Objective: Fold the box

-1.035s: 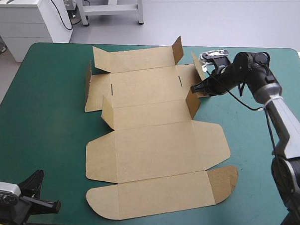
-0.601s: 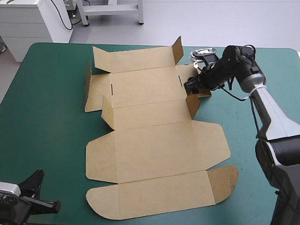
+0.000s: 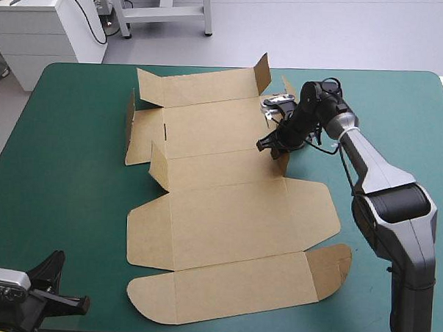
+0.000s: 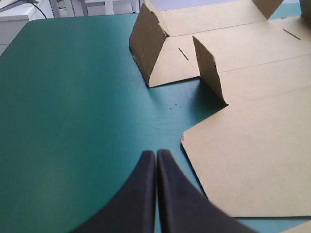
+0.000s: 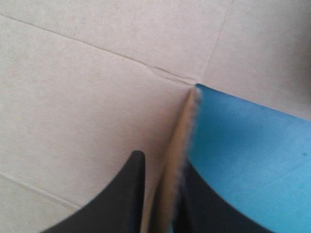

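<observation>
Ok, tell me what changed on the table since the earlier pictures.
The right gripper swung in from beyond the right edge of the box, leftward and toward the near side, and its jaws are now closing on the upright side flap. The box itself lies as before, and the left gripper stays shut at the near-left corner of the table.

Quick tally: one brown box (image 3: pixel 226 218), just a single cut sheet. One table (image 3: pixel 59 174) with a teal-green cover. Two arms (image 3: pixel 368 165) as well, one per gripper. Two grippers, left gripper (image 4: pixel 156 154) and right gripper (image 5: pixel 163 162). Two black fingers (image 4: pixel 141 194) on each, so four total. Two short slits (image 4: pixel 183 53) in the board, going by the left wrist view.
</observation>
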Robot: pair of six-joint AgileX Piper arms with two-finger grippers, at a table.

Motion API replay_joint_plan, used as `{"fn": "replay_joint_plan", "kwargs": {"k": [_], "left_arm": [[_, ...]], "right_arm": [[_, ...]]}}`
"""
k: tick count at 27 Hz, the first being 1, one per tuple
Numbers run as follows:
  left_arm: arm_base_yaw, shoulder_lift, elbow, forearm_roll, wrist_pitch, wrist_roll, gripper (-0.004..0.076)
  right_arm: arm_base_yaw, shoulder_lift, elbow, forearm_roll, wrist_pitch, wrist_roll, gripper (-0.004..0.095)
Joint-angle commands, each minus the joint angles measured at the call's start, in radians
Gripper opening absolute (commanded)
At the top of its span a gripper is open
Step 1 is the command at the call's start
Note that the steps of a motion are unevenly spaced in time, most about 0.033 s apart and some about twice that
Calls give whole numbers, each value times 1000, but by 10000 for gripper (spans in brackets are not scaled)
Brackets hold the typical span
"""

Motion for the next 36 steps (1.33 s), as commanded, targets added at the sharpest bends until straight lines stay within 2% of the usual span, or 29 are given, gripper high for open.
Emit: {"fn": "replay_joint_plan", "kwargs": {"k": [1,3,8,12,18,25,29,33,36], "left_arm": [[-4,-7,-33,-8,-75,-8,-8],[-4,-7,-33,-8,-75,-8,-8],[-4,-7,-33,-8,-75,-8,-8],[-4,-7,-33,-8,-75,-8,-8],[-4,-7,-33,-8,-75,-8,-8],[-4,-7,-33,-8,-75,-8,-8],[-4,-7,-33,-8,-75,-8,-8],[-4,-7,-33,-8,-75,-8,-8],[-4,-7,-33,-8,-75,-8,-8]], "right_arm": [[-4,-65,-101,-20,28,-17,-21],[-4,-65,-122,-16,28,-62,-21],[4,-65,-122,94,28,-396,-21],[43,-65,-124,74,26,-661,-21],[86,-65,-124,68,-22,-887,-21],[115,-65,-126,55,-124,-965,-21],[115,-65,-126,45,-123,-1004,-21],[115,-65,-126,19,-112,-1133,-21],[115,-65,-126,24,-116,-1123,-21]]}}
